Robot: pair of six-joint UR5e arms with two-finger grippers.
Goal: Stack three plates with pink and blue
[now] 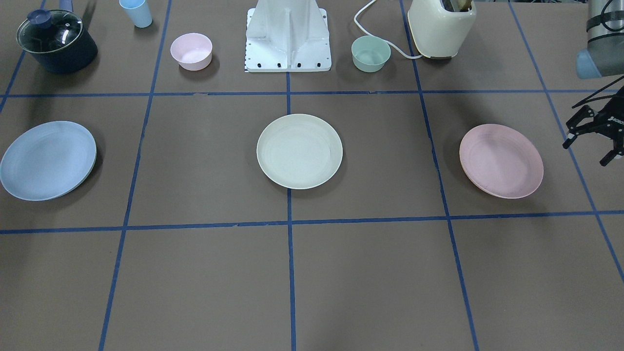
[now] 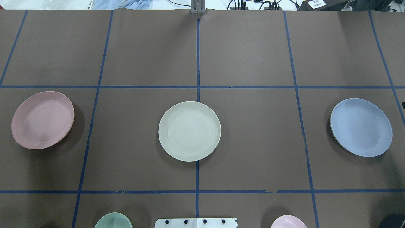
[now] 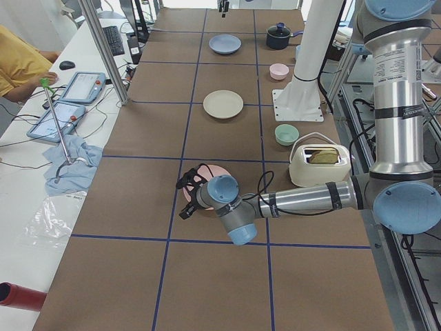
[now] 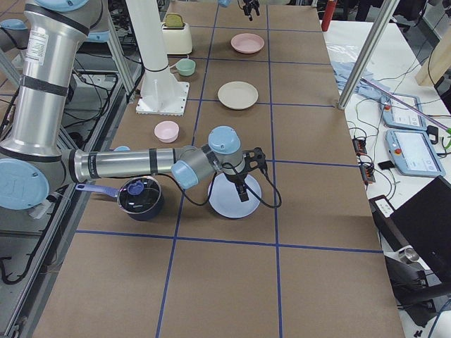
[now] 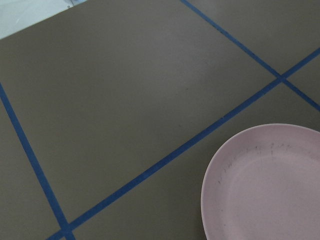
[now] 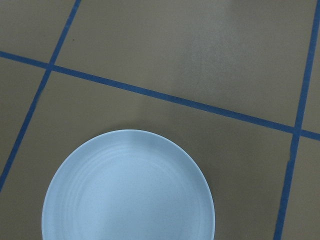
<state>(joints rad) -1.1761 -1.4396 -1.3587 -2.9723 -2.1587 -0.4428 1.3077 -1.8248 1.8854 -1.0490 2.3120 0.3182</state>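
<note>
Pink plate [image 2: 42, 119], blue plate [image 2: 361, 127]: well apart

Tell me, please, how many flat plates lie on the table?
3. The pink plate lies on the robot's left, the cream plate in the middle, the blue plate on the robot's right. Each lies apart, unstacked; none seems hidden.

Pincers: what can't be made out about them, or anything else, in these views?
Right pincer: seen only from the side views, over the blue plate; it is open.
Left pincer: partly cut off by the front view's right edge.
Pink plate: mostly hidden behind the left arm in the left side view.
Pink bowl, green bowl: cut off by the overhead view's bottom edge.
</note>
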